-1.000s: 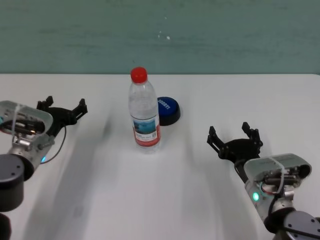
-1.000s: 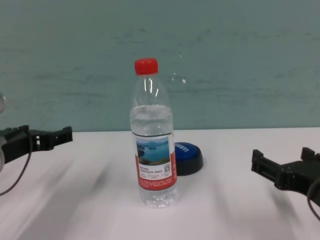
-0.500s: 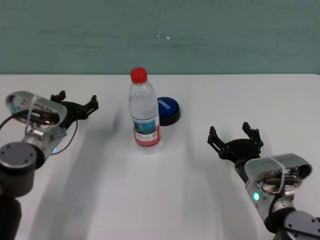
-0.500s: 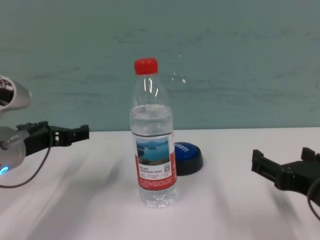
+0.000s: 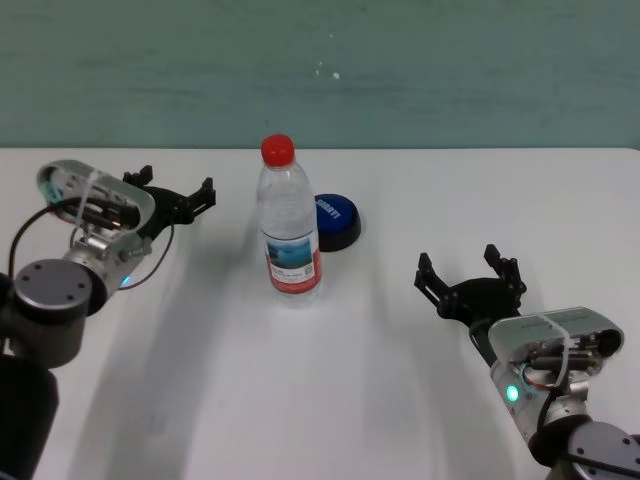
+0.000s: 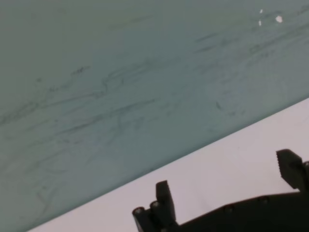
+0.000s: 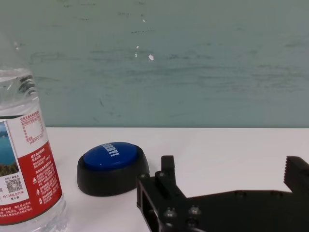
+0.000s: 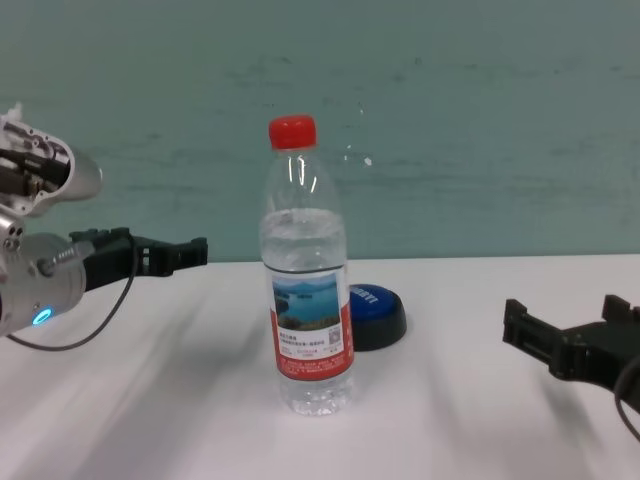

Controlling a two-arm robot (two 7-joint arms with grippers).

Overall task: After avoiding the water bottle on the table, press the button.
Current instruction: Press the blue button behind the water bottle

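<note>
The water bottle (image 5: 289,228) stands upright in the middle of the white table (image 5: 300,400), with a red cap and a lake-picture label; it also shows in the chest view (image 8: 308,280) and the right wrist view (image 7: 29,164). The blue button (image 5: 336,221) on its black base sits just behind the bottle to the right, also in the chest view (image 8: 374,312) and the right wrist view (image 7: 113,166). My left gripper (image 5: 178,196) is open and empty, raised to the left of the bottle. My right gripper (image 5: 470,282) is open and empty, parked low at the right.
A teal wall (image 5: 320,70) runs along the table's far edge. Bare tabletop lies to the left, to the right and in front of the bottle.
My left gripper has moved right and forward toward the bottle's left side. The right arm, the bottle and the button have not moved.
</note>
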